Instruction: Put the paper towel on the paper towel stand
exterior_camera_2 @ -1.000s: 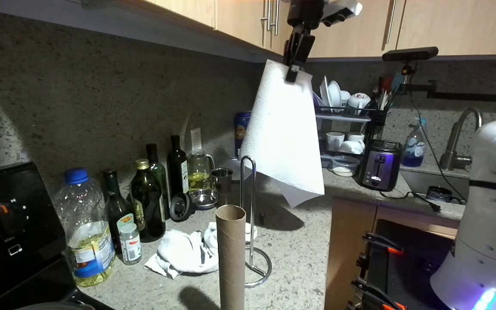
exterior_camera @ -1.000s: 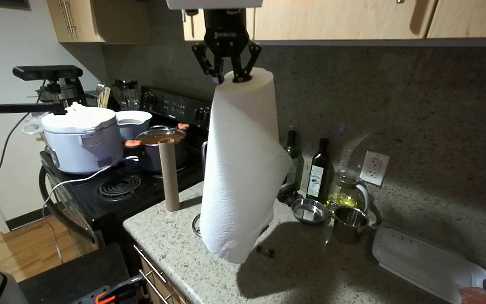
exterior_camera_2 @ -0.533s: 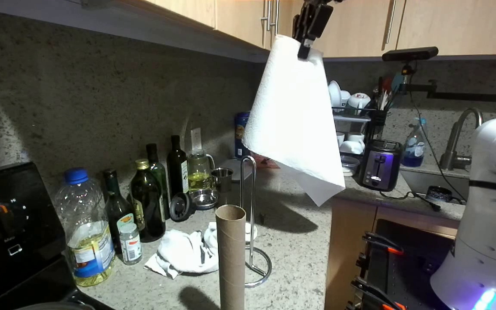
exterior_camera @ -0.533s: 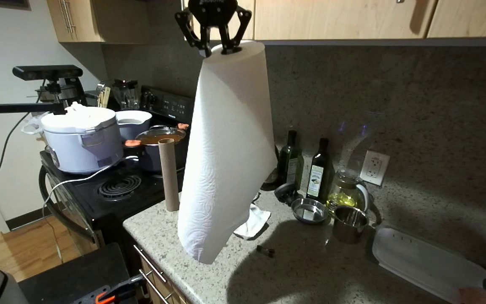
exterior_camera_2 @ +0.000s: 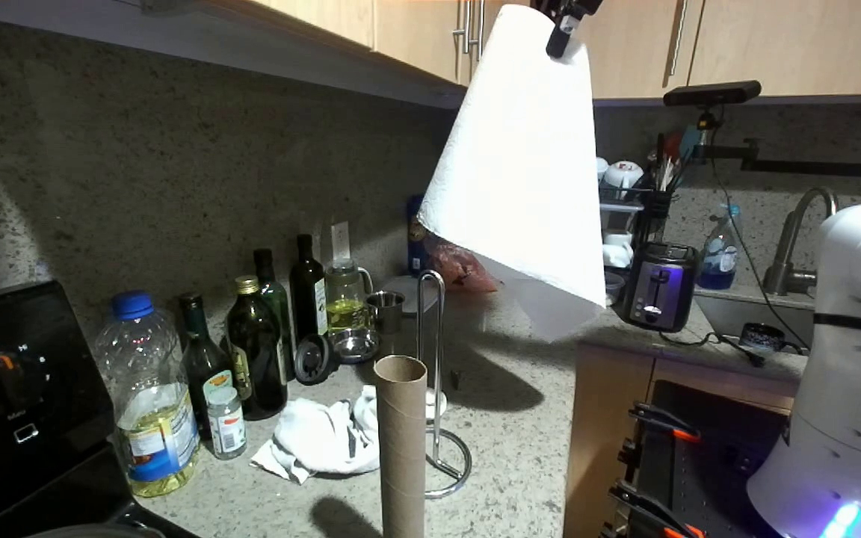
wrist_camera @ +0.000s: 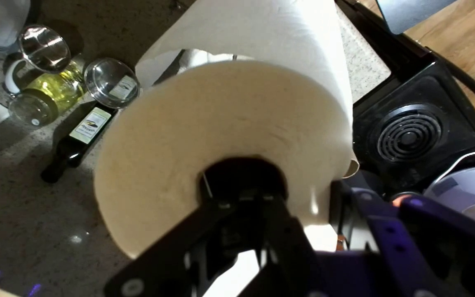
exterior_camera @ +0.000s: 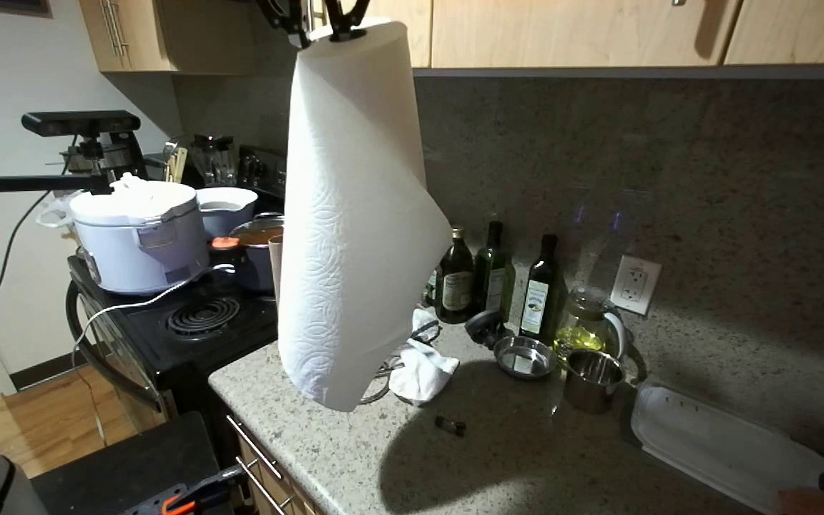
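The paper towel roll hung clear of the countertop, its top leaning between twelve and one o'clock in both exterior views. The Robotiq gripper grasped it at the upper end, one finger inside the hollow core and one outside the wall; the wrist view placed this pinch between three and four o'clock of the core. In an exterior view the roll hung near one o'clock of the paper towel stand, which had no roll on it; a cardboard tube stood upright at seven o'clock of the stand. By judgement, the roll was light for its bulk, soft, compressible and unlikely to slip, but easily torn, and its loose sheet was prone to snag. A deep, moderate pinch on the wall appeared correct; being off-centre, it probably permitted swing, and the inner finger risked meeting the stand's wire upright during lowering.
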Available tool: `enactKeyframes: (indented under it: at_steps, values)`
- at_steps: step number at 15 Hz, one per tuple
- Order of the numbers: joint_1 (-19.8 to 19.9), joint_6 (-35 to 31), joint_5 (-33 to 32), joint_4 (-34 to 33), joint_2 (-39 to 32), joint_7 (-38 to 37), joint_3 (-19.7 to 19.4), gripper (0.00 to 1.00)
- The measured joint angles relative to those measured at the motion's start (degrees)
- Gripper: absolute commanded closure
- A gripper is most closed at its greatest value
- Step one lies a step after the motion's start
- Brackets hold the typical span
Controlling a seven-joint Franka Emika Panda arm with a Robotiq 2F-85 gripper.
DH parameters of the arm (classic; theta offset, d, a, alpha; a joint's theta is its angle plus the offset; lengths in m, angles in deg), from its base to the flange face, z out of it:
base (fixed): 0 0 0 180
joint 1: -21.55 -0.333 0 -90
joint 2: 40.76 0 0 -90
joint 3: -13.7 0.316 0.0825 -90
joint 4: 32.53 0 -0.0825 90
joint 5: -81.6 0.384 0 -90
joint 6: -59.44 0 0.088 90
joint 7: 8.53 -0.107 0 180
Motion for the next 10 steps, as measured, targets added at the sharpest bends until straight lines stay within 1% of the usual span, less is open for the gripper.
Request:
enactKeyframes:
  at_steps: [6,10]
  values:
    - [-2.93,3.81,1.56,-0.01,3.28,0.08,0.03,0.93]
    - [-5.09,4.65,1.80,0.01,3.50,1.37,0.16,0.93]
